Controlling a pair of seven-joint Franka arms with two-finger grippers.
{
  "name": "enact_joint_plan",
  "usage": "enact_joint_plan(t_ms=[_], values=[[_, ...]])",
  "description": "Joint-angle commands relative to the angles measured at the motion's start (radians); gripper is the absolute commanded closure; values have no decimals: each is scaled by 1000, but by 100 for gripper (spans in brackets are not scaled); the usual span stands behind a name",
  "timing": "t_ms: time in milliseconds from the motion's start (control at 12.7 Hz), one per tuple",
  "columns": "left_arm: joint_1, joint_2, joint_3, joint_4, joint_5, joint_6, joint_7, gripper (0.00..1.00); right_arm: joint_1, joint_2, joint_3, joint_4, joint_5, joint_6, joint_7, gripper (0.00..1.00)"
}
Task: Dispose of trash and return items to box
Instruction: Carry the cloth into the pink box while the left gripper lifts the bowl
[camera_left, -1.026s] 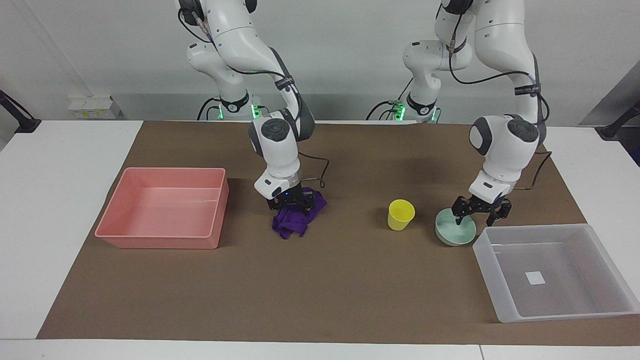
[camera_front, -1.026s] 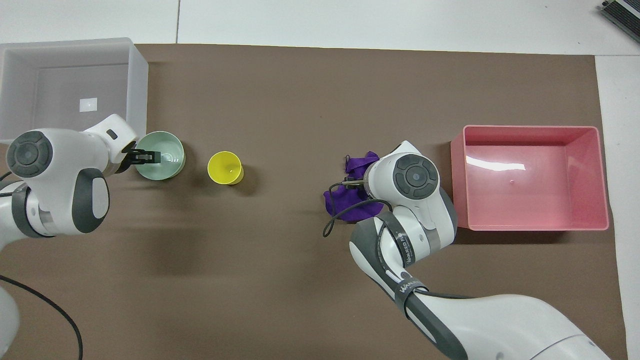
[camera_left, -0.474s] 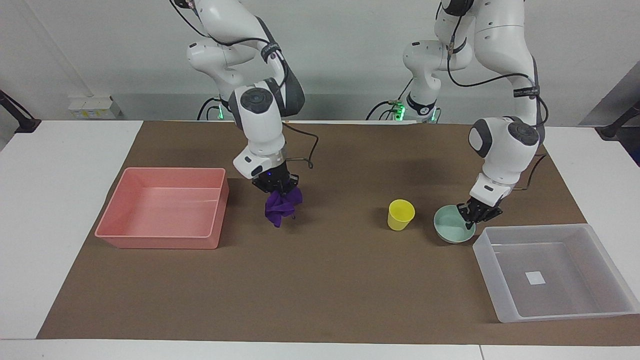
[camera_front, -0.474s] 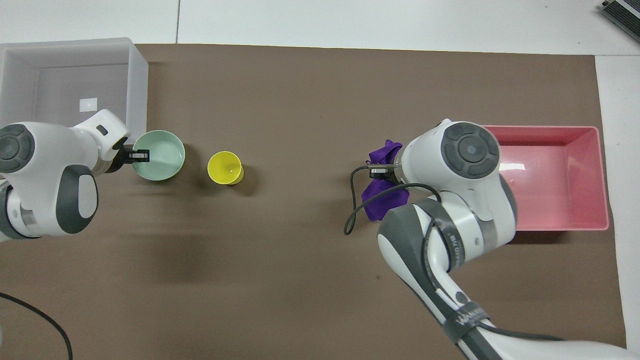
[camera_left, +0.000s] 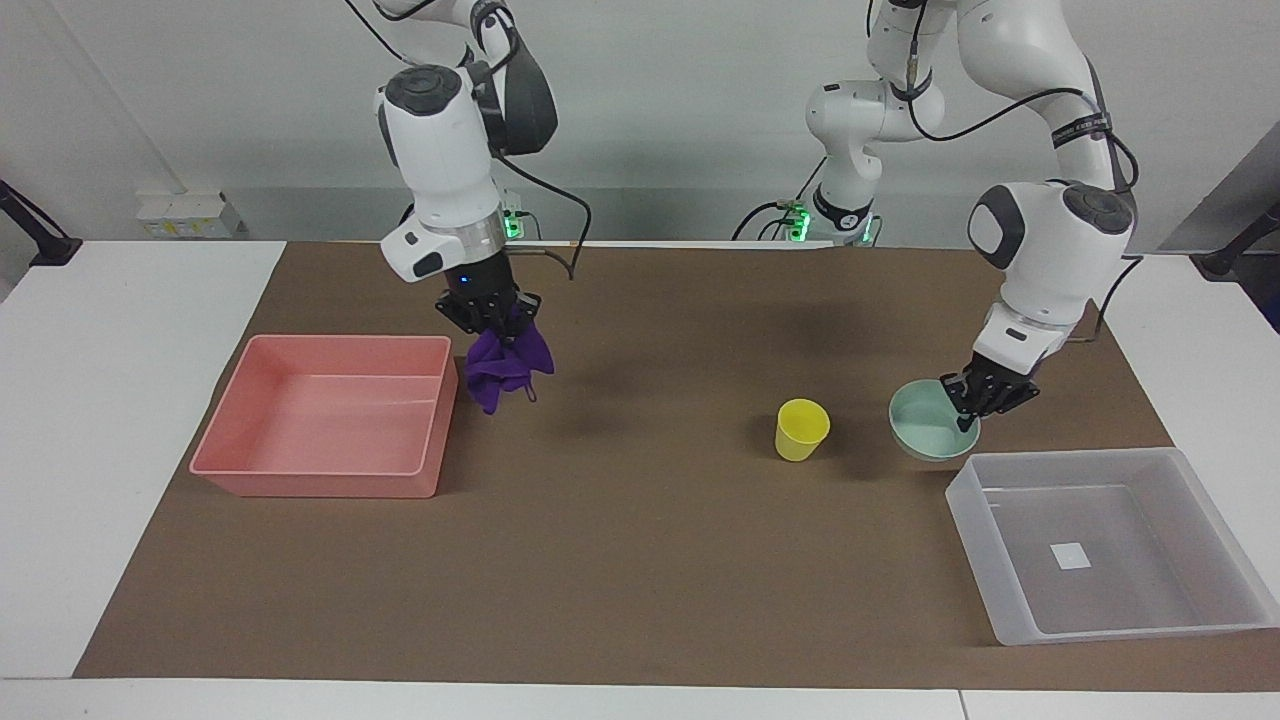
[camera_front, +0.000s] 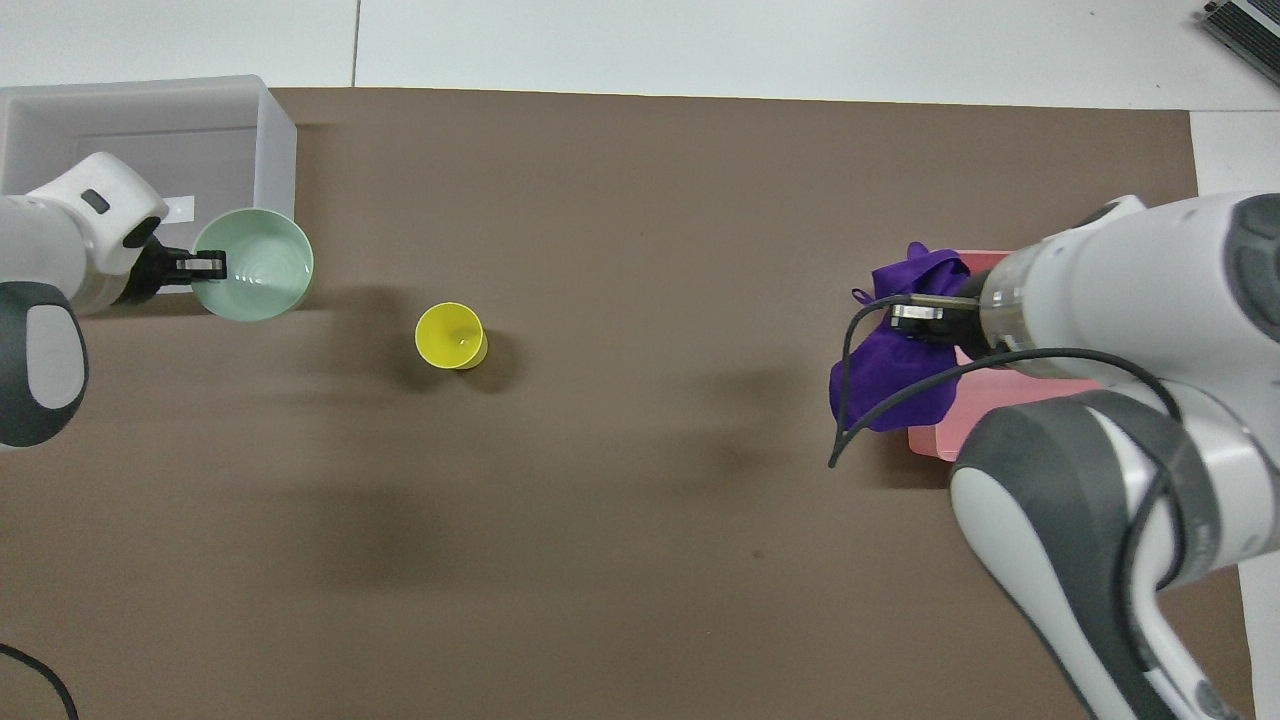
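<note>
You see the right gripper (camera_left: 497, 318) up in the air, closed on the purple rag (camera_left: 507, 366). The rag hangs down from its fingers, clear of the brown mat (camera_left: 640, 540), and it is over the mat just beside the wall of the pink tray (camera_left: 420, 480) at the right arm's end of the table. In the overhead view the rag covers the tray's corner, but in the facing view it hangs just outside the tray.

The left gripper (camera_left: 976, 399) is clamped on the rim of the mint-green bowl (camera_left: 925, 432). The bowl is lifted off the mat and tilted a little, and its shadow lies on the mat below. It is over the mat just beside the translucent box (camera_left: 1010, 620), at the box's edge that is nearer to the robots.

The yellow cup (camera_left: 802, 429) stands upright on the mat, near the bowl, toward the right arm's end from it. No gripper touches it. On the box's bottom you see a small white label (camera_left: 1070, 556).
</note>
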Motion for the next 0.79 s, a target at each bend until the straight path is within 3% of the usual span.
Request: enact_joint_plan(t_ms=[0, 395, 553, 711], values=[[8, 129, 60, 229, -13, -73, 1, 100, -128, -15, 9, -23, -6, 6, -158, 100], [83, 413, 72, 607, -68, -93, 1, 100, -306, 81, 10, -78, -6, 197, -416, 100], [106, 496, 72, 685, -68, -63, 0, 100, -328, 103, 10, -148, -6, 263, -456, 100], [120, 547, 71, 699, -68, -6, 1, 100, -332, 106, 9, -243, -6, 352, -457, 100]])
